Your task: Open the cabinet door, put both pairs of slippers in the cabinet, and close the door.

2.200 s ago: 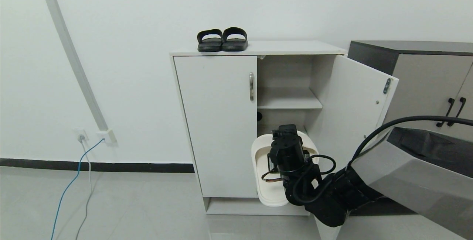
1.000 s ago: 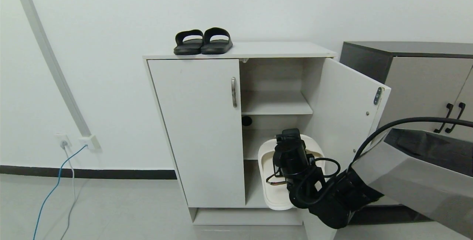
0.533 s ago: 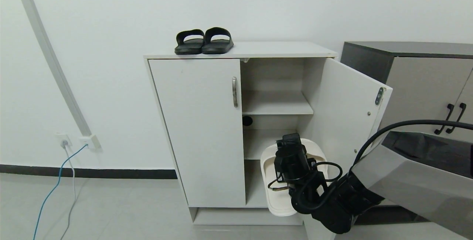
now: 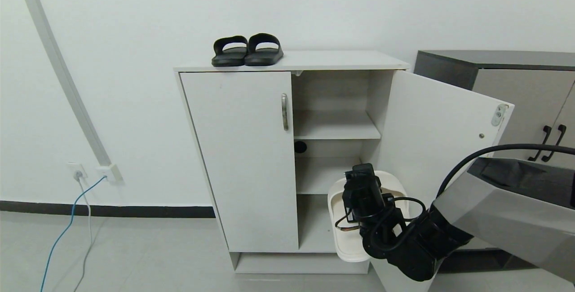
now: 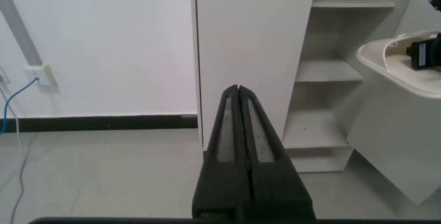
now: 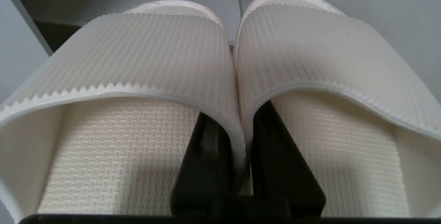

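My right gripper (image 6: 238,156), clamped on the white slippers (image 4: 349,241), points them lengthwise toward the open cabinet's (image 4: 292,60) middle shelf (image 4: 320,174), far and slightly left; my left gripper (image 5: 239,124) is pinched empty.

White cabinet (image 4: 242,161) on the grey floor (image 4: 134,260), a pair of black slippers (image 4: 247,50) on its top board (image 4: 341,59).
The cabinet stands against the far wall, just left of a grey cabinet (image 4: 516,76). The black slippers lie side by side, touching, at the left of the top board. Its right half is open and shows an upper shelf (image 4: 334,126), a middle shelf (image 4: 321,175) and a bottom board (image 4: 312,229). On the floor at the far left lies a blue cable (image 4: 67,233).
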You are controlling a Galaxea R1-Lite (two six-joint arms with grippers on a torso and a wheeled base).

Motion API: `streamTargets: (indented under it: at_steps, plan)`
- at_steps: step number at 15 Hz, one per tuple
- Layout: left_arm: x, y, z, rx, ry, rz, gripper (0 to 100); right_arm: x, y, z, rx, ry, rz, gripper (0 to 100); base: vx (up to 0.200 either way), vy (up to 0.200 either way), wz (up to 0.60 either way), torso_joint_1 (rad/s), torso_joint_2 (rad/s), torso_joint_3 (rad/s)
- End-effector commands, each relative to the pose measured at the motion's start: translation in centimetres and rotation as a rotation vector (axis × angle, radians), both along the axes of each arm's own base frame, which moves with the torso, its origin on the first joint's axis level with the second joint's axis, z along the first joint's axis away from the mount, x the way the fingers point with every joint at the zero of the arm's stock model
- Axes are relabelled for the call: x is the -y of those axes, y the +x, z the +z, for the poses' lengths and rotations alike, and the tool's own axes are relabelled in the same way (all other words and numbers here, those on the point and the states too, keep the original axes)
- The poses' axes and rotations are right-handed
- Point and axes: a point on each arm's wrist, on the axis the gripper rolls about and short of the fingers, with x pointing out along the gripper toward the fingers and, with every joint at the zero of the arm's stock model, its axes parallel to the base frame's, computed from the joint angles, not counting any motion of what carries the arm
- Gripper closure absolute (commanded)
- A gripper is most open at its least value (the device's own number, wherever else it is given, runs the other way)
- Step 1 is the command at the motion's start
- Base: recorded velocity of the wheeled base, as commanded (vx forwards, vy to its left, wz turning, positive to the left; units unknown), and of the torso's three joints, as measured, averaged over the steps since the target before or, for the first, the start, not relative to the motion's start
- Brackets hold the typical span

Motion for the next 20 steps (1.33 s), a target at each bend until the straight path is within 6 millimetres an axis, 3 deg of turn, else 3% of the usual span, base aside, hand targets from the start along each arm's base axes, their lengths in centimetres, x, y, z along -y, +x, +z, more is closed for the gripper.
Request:
streamTargets:
  at_steps: [1,6,12,17,20]
  plan:
    - [0.0,0.0,0.0,0.000,0.000,0.000,100,0.0,0.0,0.1,0.002,0.002,-0.001,100,0.000,0.000,0.00,0.000,0.00,0.000]
    - [0.0,0.0,0.0,0.000,0.000,0.000,100,-0.6,-0.2,0.1,0.008,0.012,0.017,100,0.000,0.000,0.00,0.000,0.00,0.000]
    - [0.0,0.0,0.0,0.000,0.001,0.000,100,-4.2,0.5,-0.9,0.081,0.128,0.123,100,0.000,0.000,0.00,0.000,0.00,0.000]
    - [0.0,0.0,0.0,0.000,0.003,0.000,100,-4.2,0.4,-2.8,0.044,0.108,0.123,100,0.000,0.000,0.00,0.000,0.00,0.000]
    - [0.0,0.0,0.0,-0.001,0.003,0.000,100,-4.0,0.3,-2.8,0.046,0.107,0.117,100,0.000,0.000,0.00,0.000,0.00,0.000]
